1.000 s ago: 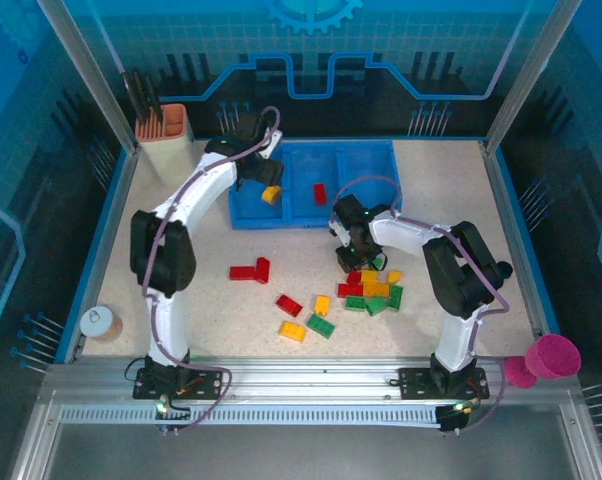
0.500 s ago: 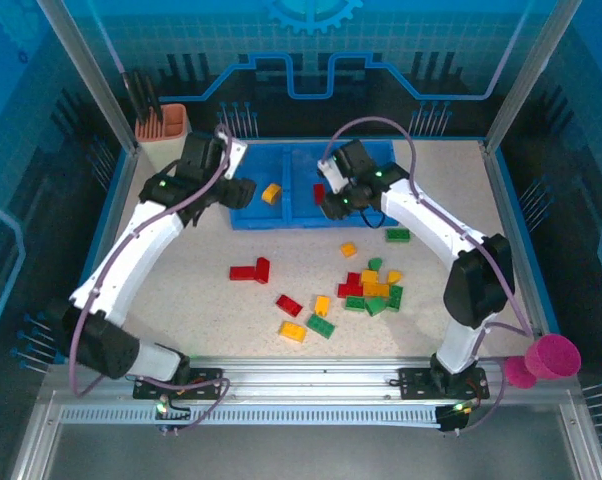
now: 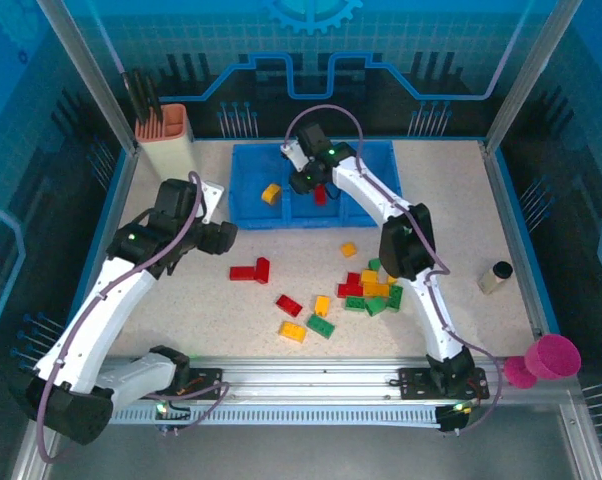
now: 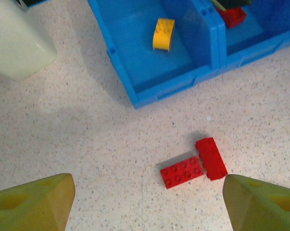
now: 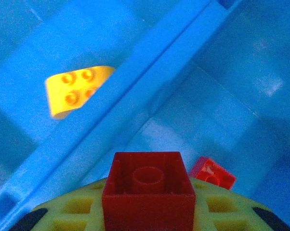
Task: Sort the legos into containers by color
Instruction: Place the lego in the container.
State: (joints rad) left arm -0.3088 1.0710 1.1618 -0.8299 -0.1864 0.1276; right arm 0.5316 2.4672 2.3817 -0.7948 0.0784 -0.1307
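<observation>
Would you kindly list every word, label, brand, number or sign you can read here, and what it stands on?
No readable text anywhere.
The blue tray, the beige-and-orange holder and the pink cup show no lettering.
The back wall has a gear drawing and lines, no letters.
Any marks on the studs of the yellow brick are too blurred to read.

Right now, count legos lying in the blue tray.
2: a yellow lego in the left compartment, a red lego in the middle one. The right tool holds a second red lego above; its arm may hide more.
</observation>
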